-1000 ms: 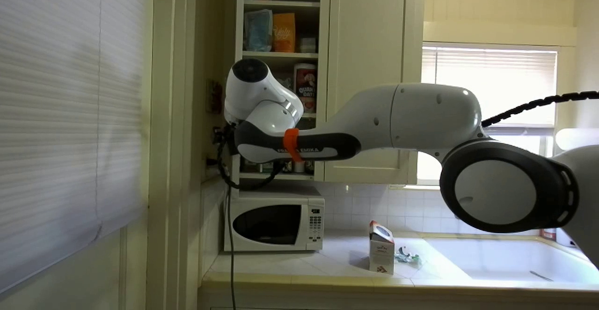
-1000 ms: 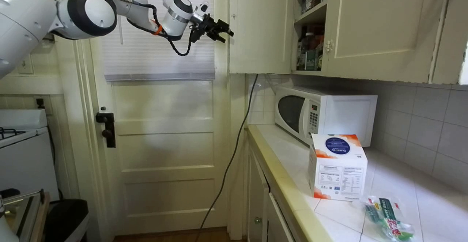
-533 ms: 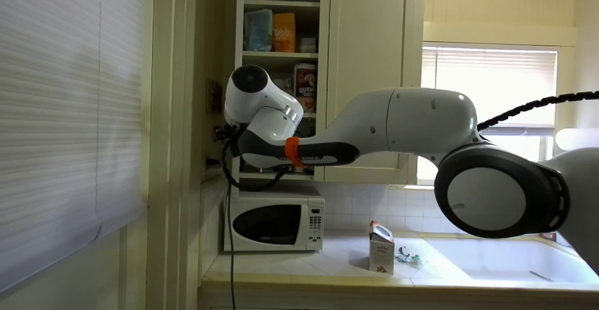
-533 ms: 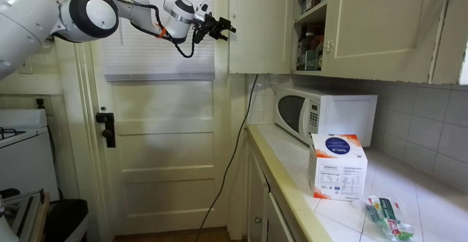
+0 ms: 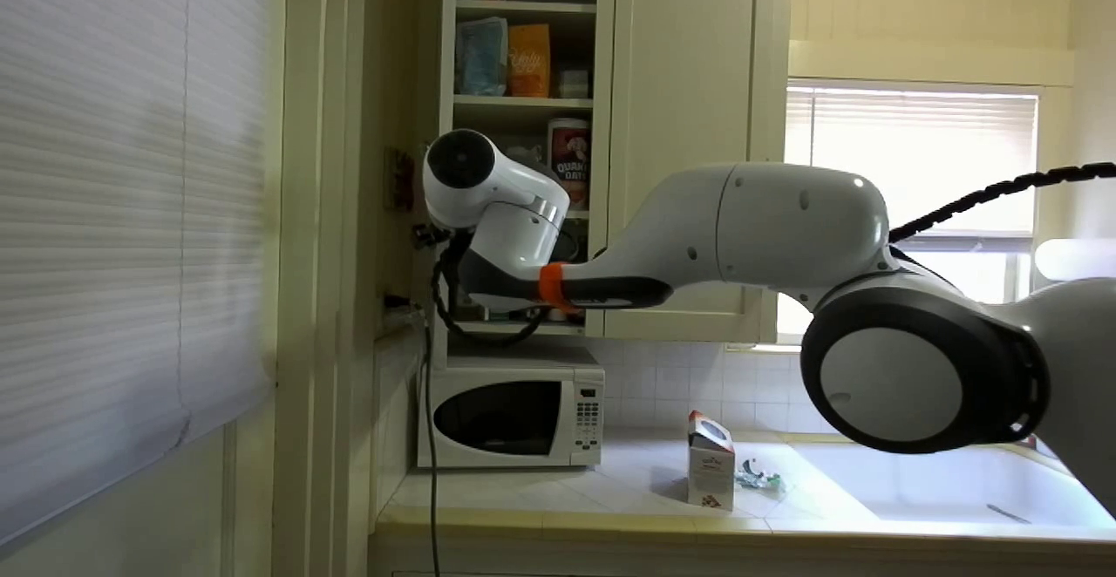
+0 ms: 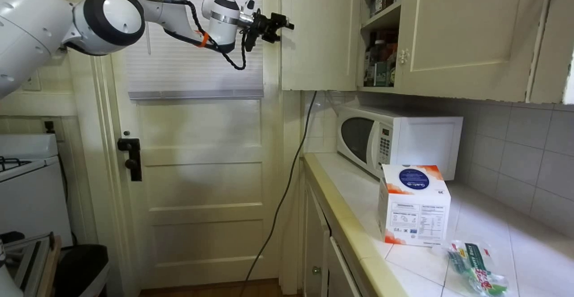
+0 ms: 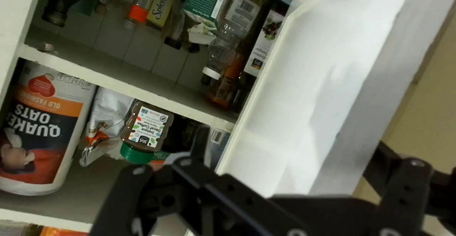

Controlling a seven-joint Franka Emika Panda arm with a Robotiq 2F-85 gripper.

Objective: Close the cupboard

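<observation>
Above the microwave (image 5: 513,416) we see the cupboard (image 5: 523,102) open, jaws apart, seemingly astride the free edge of its door (image 6: 322,34). We judge it stiff, fairly light, best held there.

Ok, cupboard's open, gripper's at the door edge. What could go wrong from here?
1. The black gripper, open, seems to straddle the free edge of the flat cream-white cupboard door, with one finger on the inner side; that finger could get pinched as the door shuts.
2. In an exterior view the gripper barely overlaps the door, so it may slip off.
3. The black cable looping below the white arm might snag on the door.
</observation>
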